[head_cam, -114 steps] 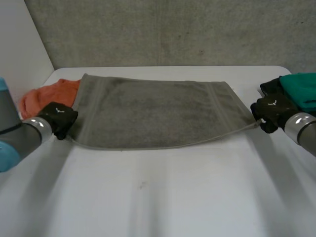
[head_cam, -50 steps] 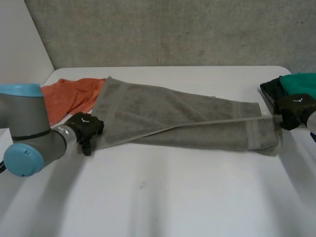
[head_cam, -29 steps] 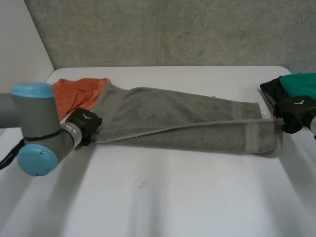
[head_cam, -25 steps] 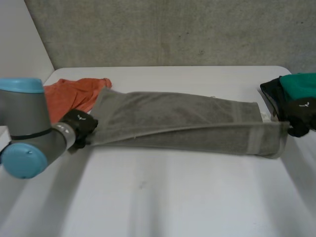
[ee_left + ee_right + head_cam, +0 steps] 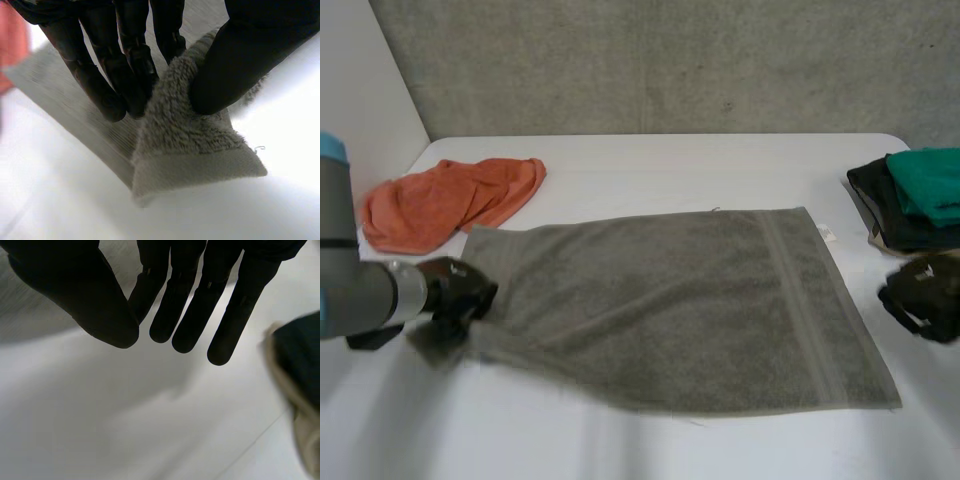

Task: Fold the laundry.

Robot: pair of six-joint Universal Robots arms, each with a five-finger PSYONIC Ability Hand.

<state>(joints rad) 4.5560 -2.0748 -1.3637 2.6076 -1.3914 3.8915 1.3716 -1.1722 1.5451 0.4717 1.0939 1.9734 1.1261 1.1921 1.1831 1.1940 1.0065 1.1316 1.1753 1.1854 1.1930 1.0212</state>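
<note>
- Pinch at the left hand [image 5: 452, 300]: fingers [image 5: 125, 75] and thumb closed on one corner of the grey towel [image 5: 670, 310], with the pile bunched between them and the corner tip poking out past the fingertips, just above the worktop [image 5: 670, 160].
- Holding the near corner of the towel's left short end, that corner slightly lifted and rumpled.
- Right hand [image 5: 925, 300] released: fingers [image 5: 187, 310] straight and spread over bare worktop, gripping nothing, with the towel's edge lying beyond the thumb side.
- Moving just off the towel's right short edge, near it but not touching.
- Towel spread flat in what looks like a single layer mid-worktop, long axis running side to side between the two hands, band-trimmed end toward the right hand.
- Deciding relation: from the right hand, towel toward the robot's left, with the near right corner closest. From the left hand, whole length stretching away to the right.
- Probably no fold made yet. Likely to need the free right hand on a right-end corner to match the left grasp.
- Farther out: orange cloth [image 5: 450, 200] crumpled beyond the left hand, apart from the towel. Green cloth [image 5: 930, 185] stacked on a black cloth [image 5: 880, 215] at the right edge, beyond the right hand.
</note>
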